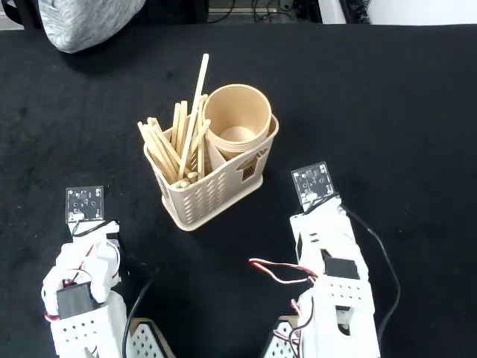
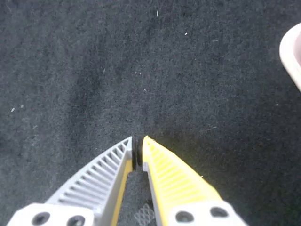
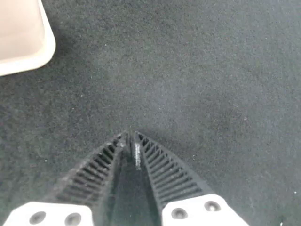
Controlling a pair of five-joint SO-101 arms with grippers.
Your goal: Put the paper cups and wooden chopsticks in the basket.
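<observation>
Left gripper: grey and yellow fingers drawn together at the tips, nothing between them, poised over bare black table cloth. A pale corner of the basket sat at the edge of this wrist view, apart from the fingertips.

Right gripper: 2 dark fingers closed tip to tip, also holding nothing, over the same cloth. The basket's rounded corner showed in this wrist view too, apart from the tips.

From above: left arm and right arm lay along the near edge of the table, 1 on each side of the basket, neither touching it.

Basket stood upright between and beyond the arms, slotted wall facing them. Paper cups nested as 1 stack in 1 compartment, mouth up. Wooden chopsticks stood bundled in the neighbouring compartment, leaning; 1 stick rose well above the others.

Grey fabric lay at the far edge of the table.
</observation>
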